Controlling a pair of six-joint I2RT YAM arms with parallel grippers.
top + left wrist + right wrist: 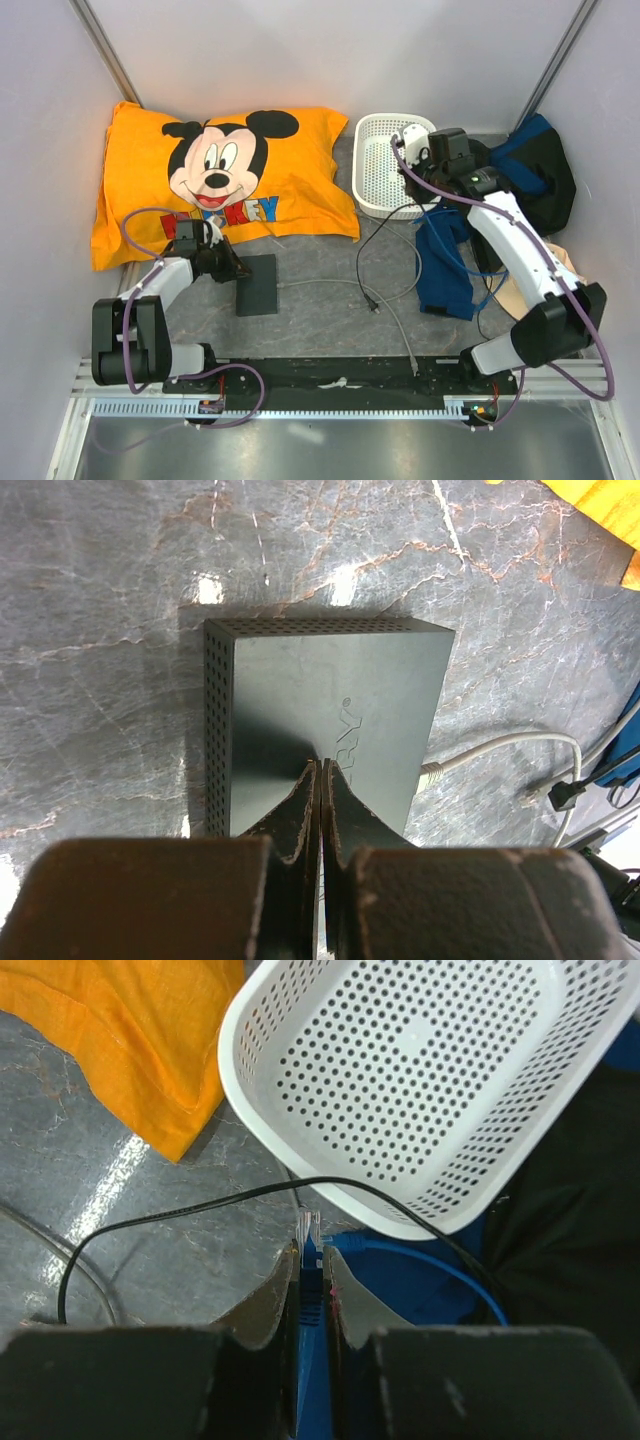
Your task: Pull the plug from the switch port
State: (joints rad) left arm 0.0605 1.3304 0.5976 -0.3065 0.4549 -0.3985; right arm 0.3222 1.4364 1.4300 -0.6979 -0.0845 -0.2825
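Closed left gripper is pressing its tips onto the switch port, lying centre frame just beyond them, while the right gripper is clamping a blue cable below the white basket.

Illumination is bright and even, supplied from overhead. The top view is sharp throughout; the surface carries short, soft shadows beneath the arms, and the metal strip at the near edge shows a diffuse sheen.

In the left wrist view, two white glare patches lie beyond the switch port, whose shadow falls to its left. The left claw is soft-focused.

In the right wrist view, one glare streak crosses the surface. The white basket shades the area under its rim. The body of the right claw is dark and blurred.
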